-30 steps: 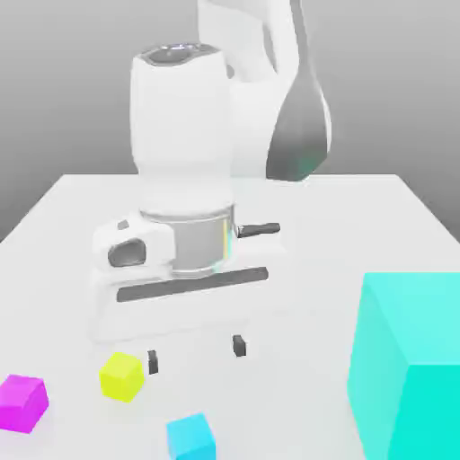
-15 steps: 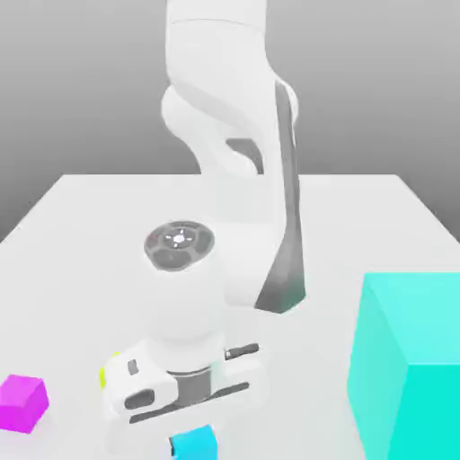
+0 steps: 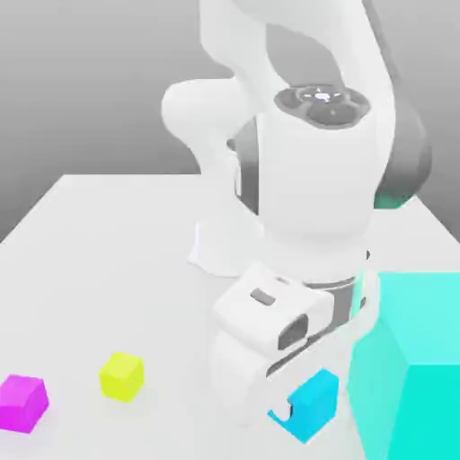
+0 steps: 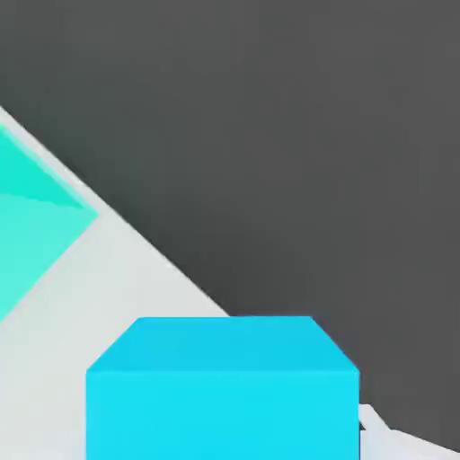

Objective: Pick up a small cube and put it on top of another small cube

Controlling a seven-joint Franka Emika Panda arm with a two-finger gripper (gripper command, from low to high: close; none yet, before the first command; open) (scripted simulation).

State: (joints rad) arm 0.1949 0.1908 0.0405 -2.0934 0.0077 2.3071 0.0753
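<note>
Exterior view: the gripper [image 3: 301,409] is clamped on the small sky-blue cube [image 3: 312,402], carried tilted off the white table [image 3: 108,243], just left of the huge turquoise cube [image 3: 415,359]. The yellow cube [image 3: 121,375] and magenta cube [image 3: 22,402] sit near left.

Hand view: the small sky-blue cube [image 4: 223,386] sits close up, the huge turquoise cube [image 4: 31,216] beyond.

The big turquoise cube [image 3: 418,359] stands right beside the gripper [image 3: 301,409], maybe almost touching the blue cube [image 3: 310,402] it holds, so that side is blocked. On the other side the white table [image 3: 117,234] lies open until the yellow cube [image 3: 121,375] and pink cube [image 3: 22,402].
</note>
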